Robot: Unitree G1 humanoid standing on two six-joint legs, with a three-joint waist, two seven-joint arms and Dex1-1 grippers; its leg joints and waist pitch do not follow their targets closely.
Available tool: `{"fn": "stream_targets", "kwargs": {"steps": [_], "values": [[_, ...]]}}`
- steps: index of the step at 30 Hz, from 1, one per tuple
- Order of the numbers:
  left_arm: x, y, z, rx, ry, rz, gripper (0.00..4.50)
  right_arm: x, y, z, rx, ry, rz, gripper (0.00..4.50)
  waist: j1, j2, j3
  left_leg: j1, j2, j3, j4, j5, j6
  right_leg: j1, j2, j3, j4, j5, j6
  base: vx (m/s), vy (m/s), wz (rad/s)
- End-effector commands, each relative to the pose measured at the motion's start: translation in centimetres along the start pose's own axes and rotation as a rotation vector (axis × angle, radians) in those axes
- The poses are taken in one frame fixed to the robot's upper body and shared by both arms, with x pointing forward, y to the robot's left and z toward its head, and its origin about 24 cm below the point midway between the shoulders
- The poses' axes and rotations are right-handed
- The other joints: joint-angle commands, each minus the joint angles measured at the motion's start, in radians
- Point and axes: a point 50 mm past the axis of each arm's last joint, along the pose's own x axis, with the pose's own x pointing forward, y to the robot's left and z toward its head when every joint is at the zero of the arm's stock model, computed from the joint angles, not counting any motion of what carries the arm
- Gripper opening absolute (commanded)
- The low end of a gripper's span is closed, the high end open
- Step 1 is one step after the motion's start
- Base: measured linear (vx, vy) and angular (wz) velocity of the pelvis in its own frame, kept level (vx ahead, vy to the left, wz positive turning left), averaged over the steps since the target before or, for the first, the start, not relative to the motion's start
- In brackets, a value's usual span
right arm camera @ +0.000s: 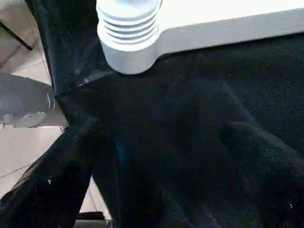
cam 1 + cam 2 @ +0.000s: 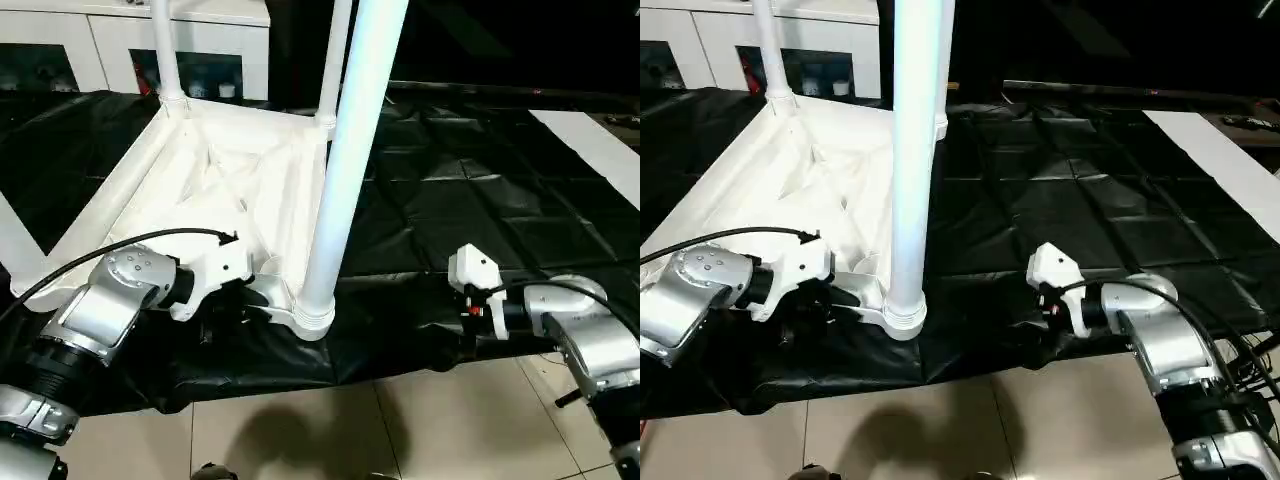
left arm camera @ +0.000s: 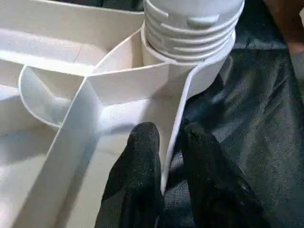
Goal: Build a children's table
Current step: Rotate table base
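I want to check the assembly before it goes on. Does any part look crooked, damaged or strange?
Nothing looks damaged. The tabletop lies upside down on the black sheet with legs standing in its corner sockets. On the near leg, the threads show above the socket, so it may not be screwed fully in. The left gripper straddles the tabletop's rim.

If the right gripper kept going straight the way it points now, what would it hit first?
Probably the black sheet just ahead of the open right gripper, before it got to the ribbed foot of the near-corner leg in its tabletop socket. Depth is uncertain.
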Motion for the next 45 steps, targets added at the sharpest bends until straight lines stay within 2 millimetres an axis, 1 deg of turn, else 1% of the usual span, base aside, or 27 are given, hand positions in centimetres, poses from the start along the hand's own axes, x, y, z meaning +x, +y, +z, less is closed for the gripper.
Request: {"fn": "stream_targets", "kwargs": {"steps": [1,3,4,6,8,12,14,15,18,19,21,23,24,25,27,31,32,34,36,37,39,40,41,42,43,44,45], "values": [[0.2,0.0,-0.1,-0.004,0.026,-0.019,1.05,-0.4,-0.1,0.2,-0.007,0.007,-0.012,4.5,0.0,0.027,-0.065,0.029,-0.015,0.003,-0.078,-0.413,-0.04,0.026,-0.01,0.005,-0.079,-0.297,-0.193,0.0,0.0,0.0],[0.2,0.0,-0.1,-0.011,0.02,-0.021,0.78,-0.4,-0.1,0.2,-0.007,0.007,-0.012,4.5,0.0,0.027,-0.065,0.03,-0.015,0.003,-0.078,-0.41,-0.04,0.026,-0.01,0.005,-0.078,-0.291,-0.196,0.0,0.0,0.0],[0.2,0.0,0.1,-0.026,0.009,-0.025,0.69,-0.4,-0.1,0.2,-0.007,0.007,-0.013,4.5,0.0,0.031,-0.065,0.031,-0.015,0.004,-0.077,-0.414,-0.042,0.025,-0.009,0.005,-0.077,-0.293,-0.198,0.0,0.0,0.0],[0.2,-0.1,0.2,-0.045,0.001,-0.032,0.58,-0.3,-0.1,0.2,-0.006,0.007,-0.015,4.5,0.0,0.027,-0.066,0.029,-0.016,0.004,-0.077,-0.406,-0.039,0.027,-0.009,0.005,-0.077,-0.284,-0.201,0.0,0.0,0.0],[0.7,0.2,0.8,-0.116,-0.043,-0.001,0.46,-0.1,-0.1,0.1,0.003,0.0,-0.033,4.5,-0.002,0.03,-0.066,0.029,-0.015,0.005,-0.077,-0.397,-0.043,0.028,-0.009,0.005,-0.073,-0.266,-0.208,0.0,0.0,0.0],[1.4,0.9,1.7,-0.133,-0.101,0.063,0.19,0.2,-0.4,-0.1,0.019,-0.004,-0.081,4.5,-0.002,0.027,-0.067,0.027,-0.017,0.006,-0.075,-0.38,-0.034,0.03,-0.009,0.005,-0.077,-0.255,-0.212,0.0,0.0,0.0],[2.5,1.8,2.5,-0.156,-0.135,0.162,0.07,0.7,-1.0,-0.1,0.041,-0.03,-0.175,4.5,-0.005,0.027,-0.067,0.026,-0.02,0.007,-0.073,-0.379,-0.035,0.029,-0.008,0.005,-0.079,-0.263,-0.207,0.0,0.0,0.0],[3.1,2.0,2.8,-0.167,-0.152,0.188,0.03,1.0,-1.3,-0.1,0.046,-0.039,-0.221,4.5,-0.007,0.023,-0.07,0.024,-0.021,0.005,-0.071,-0.383,-0.038,0.033,-0.01,0.003,-0.079,-0.279,-0.199,0.0,0.0,0.0],[3.8,2.2,3.1,-0.169,-0.165,0.205,0.03,1.3,-1.5,-0.1,0.046,-0.044,-0.256,4.5,-0.013,0.02,-0.069,0.02,-0.023,0.003,-0.072,-0.378,-0.039,0.035,-0.01,0.002,-0.084,-0.311,-0.18,0.0,0.0,0.0],[4.3,2.4,3.2,-0.158,-0.163,0.228,0.03,1.5,-1.5,-0.1,0.049,-0.047,-0.264,4.5,-0.017,0.022,-0.069,0.014,-0.024,0.002,-0.073,-0.369,-0.037,0.039,-0.01,0.001,-0.085,-0.306,-0.175,0.0,0.0,0.0],[4.5,2.5,3.3,-0.151,-0.159,0.247,0.03,1.6,-1.4,-0.2,0.052,-0.048,-0.267,4.5,-0.016,0.023,-0.07,0.02,-0.024,0.003,-0.07,-0.365,-0.027,0.035,-0.007,0.002,-0.086,-0.286,-0.177,0.0,0.0,0.0],[4.9,2.4,3.5,-0.065,-0.183,0.233,0.03,1.8,-1.2,-0.2,0.054,-0.052,-0.266,4.5,-0.014,0.023,-0.07,0.022,-0.024,0.004,-0.069,-0.361,-0.018,0.035,-0.007,0.003,-0.086,-0.281,-0.183,0.0,0.0,0.0],[4.9,2.3,3.6,-0.059,-0.186,0.232,0.03,1.8,-1.2,-0.2,0.055,-0.053,-0.267,4.5,-0.012,0.025,-0.07,0.022,-0.023,0.003,-0.07,-0.358,-0.016,0.035,-0.008,0.003,-0.086,-0.273,-0.186,0.0,0.0,0.0],[5.0,2.3,3.5,0.001,-0.192,0.231,0.03,1.9,-1.1,-0.2,0.055,-0.054,-0.268,4.5,-0.01,0.033,-0.071,0.024,-0.022,0.002,-0.07,-0.355,-0.018,0.035,-0.008,0.003,-0.084,-0.253,-0.193,0.0,0.0,0.0],[4.9,2.3,3.2,0.041,-0.191,0.234,0.03,2.0,-1.0,-0.2,0.054,-0.055,-0.271,4.5,-0.01,0.029,-0.07,0.023,-0.022,0.003,-0.071,-0.356,-0.016,0.036,-0.006,0.002,-0.085,-0.242,-0.195,0.0,0.0,0.0],[4.4,2.4,3.1,0.046,-0.231,0.222,0.03,2.1,-0.9,-0.3,0.054,-0.056,-0.272,4.5,-0.004,0.032,-0.068,0.026,-0.02,0.003,-0.073,-0.373,-0.022,0.034,-0.009,0.003,-0.084,-0.267,-0.196,0.0,0.0,0.0],[4.3,2.4,3.0,0.047,-0.218,0.219,0.47,2.1,-1.0,-0.3,0.054,-0.056,-0.273,4.5,-0.003,0.032,-0.067,0.027,-0.02,0.003,-0.074,-0.378,-0.024,0.033,-0.009,0.003,-0.083,-0.27,-0.197,0.0,0.0,0.0],[3.9,2.4,2.2,0.073,-0.152,0.237,0.47,2.2,-0.9,-0.2,0.055,-0.062,-0.274,4.5,-0.002,0.034,-0.066,0.027,-0.02,0.003,-0.074,-0.384,-0.026,0.032,-0.01,0.003,-0.084,-0.28,-0.195,0.0,0.0,0.0],[3.7,2.5,2.0,0.086,-0.148,0.272,0.69,2.2,-0.8,-0.2,0.055,-0.067,-0.276,4.5,-0.001,0.034,-0.065,0.026,-0.019,0.001,-0.076,-0.393,-0.028,0.031,-0.01,0.003,-0.084,-0.295,-0.187,0.0,0.0,0.0],[3.0,2.7,1.9,0.058,-0.198,0.332,0.69,2.3,-0.8,0.0,0.066,-0.094,-0.29,4.5,-0.002,0.03,-0.066,0.024,-0.018,0.001,-0.076,-0.39,-0.031,0.033,-0.012,0.003,-0.083,-0.299,-0.184,0.0,0.0,0.0],[2.6,2.6,1.9,0.033,-0.243,0.357,0.69,2.3,-0.7,0.1,0.079,-0.115,-0.305,4.5,-0.004,0.03,-0.064,0.022,-0.018,0.001,-0.077,-0.385,-0.033,0.035,-0.013,0.003,-0.081,-0.298,-0.186,0.0,0.0,0.0],[1.9,2.6,2.3,-0.012,-0.321,0.408,0.69,2.3,-0.7,0.2,0.101,-0.144,-0.333,4.5,-0.006,0.033,-0.064,0.025,-0.019,0.001,-0.076,-0.396,-0.031,0.03,-0.011,0.003,-0.085,-0.314,-0.183,0.0,0.0,0.0],[1.6,2.5,2.6,-0.042,-0.386,0.432,0.69,2.2,-0.7,0.4,0.114,-0.169,-0.356,4.5,-0.006,0.029,-0.066,0.022,-0.016,0.001,-0.076,-0.381,-0.033,0.034,-0.014,0.005,-0.078,-0.29,-0.195,0.0,0.0,0.0],[1.6,2.5,2.6,-0.042,-0.386,0.432,0.69,2.2,-0.7,0.4,0.114,-0.169,-0.356,4.5,-0.005,0.03,-0.065,0.024,-0.017,0.002,-0.076,-0.382,-0.03,0.029,-0.012,0.004,-0.081,-0.293,-0.197,0.0,0.0,0.0],[0.5,2.1,3.6,-0.126,-0.552,0.475,0.69,1.9,-0.9,1.0,0.159,-0.246,-0.404,4.5,-0.006,0.026,-0.065,0.026,-0.017,0.004,-0.074,-0.387,-0.03,0.028,-0.01,0.004,-0.079,-0.296,-0.199,0.0,0.0,0.0],[0.0,1.8,3.9,-0.17,-0.623,0.492,0.69,1.7,-0.8,1.3,0.178,-0.287,-0.418,4.5,-0.004,0.027,-0.065,0.022,-0.015,0.002,-0.077,-0.377,-0.03,0.033,-0.014,0.005,-0.075,-0.283,-0.207,0.0,0.0,0.0],[-0.5,1.5,4.0,-0.204,-0.677,0.514,0.69,1.4,-0.9,1.5,0.198,-0.32,-0.443,4.5,-0.002,0.028,-0.062,0.026,-0.014,0.004,-0.077,-0.386,-0.028,0.026,-0.011,0.003,-0.08,-0.291,-0.211,0.0,0.0,0.0]]}}
